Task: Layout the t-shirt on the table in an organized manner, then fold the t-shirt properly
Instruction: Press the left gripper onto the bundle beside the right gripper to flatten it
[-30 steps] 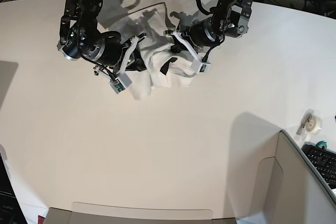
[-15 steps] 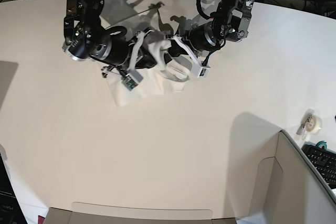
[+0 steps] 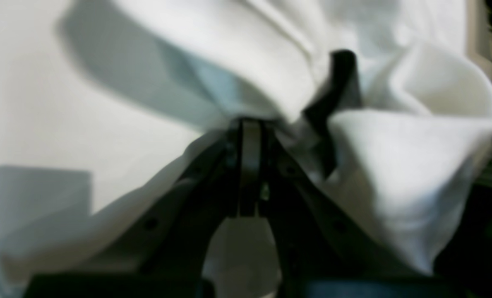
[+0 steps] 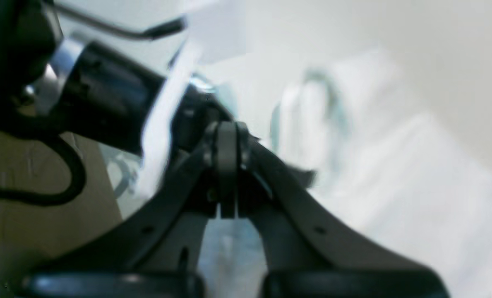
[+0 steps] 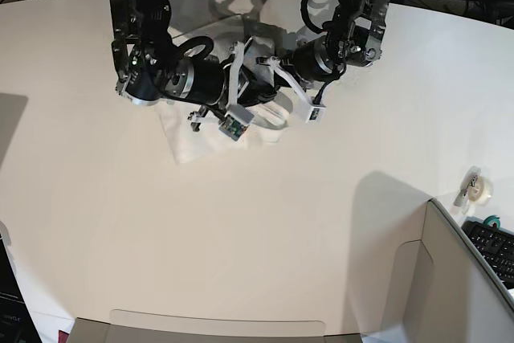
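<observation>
The white t-shirt (image 5: 186,140) lies bunched near the far edge of the table (image 5: 241,238), mostly hidden under both arms. In the left wrist view my left gripper (image 3: 250,124) is shut on a gathered fold of the t-shirt (image 3: 394,165). In the base view it (image 5: 269,78) reaches in from the right. My right gripper (image 4: 227,128) is shut, with blurred shirt cloth (image 4: 374,165) beside and below it. In the base view it (image 5: 255,95) reaches in from the left and meets the left gripper. The print is hidden.
A grey-beige partition panel (image 5: 454,279) stands at the front right, with a keyboard (image 5: 494,248) and a tape roll (image 5: 479,188) beside it. A cardboard edge (image 5: 217,328) runs along the front. Cables and dark frames sit behind the table's far edge.
The right gripper has swung across the shirt toward the left gripper. The bunched shirt has spread down and left on the table. The left arm has shifted slightly.
</observation>
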Available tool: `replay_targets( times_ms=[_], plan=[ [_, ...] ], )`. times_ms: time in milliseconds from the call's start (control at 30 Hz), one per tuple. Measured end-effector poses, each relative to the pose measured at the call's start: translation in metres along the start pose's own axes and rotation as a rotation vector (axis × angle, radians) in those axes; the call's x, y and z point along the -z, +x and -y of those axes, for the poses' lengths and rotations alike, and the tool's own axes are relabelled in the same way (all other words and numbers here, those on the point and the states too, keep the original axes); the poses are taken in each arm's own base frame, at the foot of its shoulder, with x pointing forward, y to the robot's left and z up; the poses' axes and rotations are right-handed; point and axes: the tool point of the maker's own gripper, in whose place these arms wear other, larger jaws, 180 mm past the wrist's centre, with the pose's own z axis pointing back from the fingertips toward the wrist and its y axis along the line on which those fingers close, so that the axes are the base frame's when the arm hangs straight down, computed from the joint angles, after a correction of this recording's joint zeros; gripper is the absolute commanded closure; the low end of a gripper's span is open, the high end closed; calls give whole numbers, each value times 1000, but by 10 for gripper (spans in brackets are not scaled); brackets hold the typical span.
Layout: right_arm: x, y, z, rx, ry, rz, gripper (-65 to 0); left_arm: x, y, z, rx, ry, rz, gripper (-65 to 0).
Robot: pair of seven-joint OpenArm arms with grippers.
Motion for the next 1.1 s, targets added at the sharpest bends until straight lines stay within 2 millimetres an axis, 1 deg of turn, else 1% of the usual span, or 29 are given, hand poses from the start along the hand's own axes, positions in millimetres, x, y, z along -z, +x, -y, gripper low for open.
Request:
replay_targets(
  times_ms=[67,100,133,167,200,233,267,300,367,433,467,533,567,600,667,700,733,833,867,967,1033,1100],
  plan=[
    [-8,6,10,22,-19,36,0,-19,21,-29,-8,100,71,0],
    [-12,7,15,39,-30,50,0,-30,28,-41,-12,151,87,0],
    [-16,8,19,54,-41,65,0,-39,36,-50,-22,183,114,0],
    [-20,9,25,69,-55,80,0,-47,42,-56,-29,197,141,0],
    [-26,10,34,87,-85,95,0,-58,48,-60,-31,214,167,0],
    [-32,9,45,107,-118,106,0,-65,52,-60,-25,220,192,0],
    [-40,7,59,148,-154,127,0,-71,57,-55,-12,214,214,0],
    [-45,1,74,189,-189,138,0,-74,60,-45,4,193,226,0],
    [-48,-29,102,310,-257,95,0,-74,59,-17,54,135,212,0],
    [-46,-57,115,387,-283,28,0,-69,50,11,107,68,156,0],
    [-42,-65,115,405,-280,7,0,-66,45,26,139,30,132,0],
    [-39,-63,117,401,-286,7,0,-59,41,52,208,-15,107,0],
    [-39,-58,118,394,-288,26,0,-55,41,69,252,-55,91,0],
    [-39,-54,119,388,-292,39,0,-53,43,85,293,-95,94,0],
    [-40,-55,122,382,-305,31,0,-51,52,109,350,-140,124,0],
    [-41,-56,123,382,-308,31,0,-50,52,119,360,-165,128,0],
    [-42,-57,123,381,-311,26,0,-48,50,126,359,-178,122,0],
    [-41,-54,123,381,-308,31,0,-44,43,137,359,-210,100,0],
    [-40,-53,123,379,-308,34,0,-44,46,140,361,-212,113,0],
    [-40,-53,123,377,-308,33,0,-47,65,153,366,-236,183,0],
    [-41,-54,124,378,-310,30,0,-48,68,157,363,-245,193,0],
    [-41,-54,124,378,-310,32,0,-45,65,164,369,-259,184,0]
  ],
)
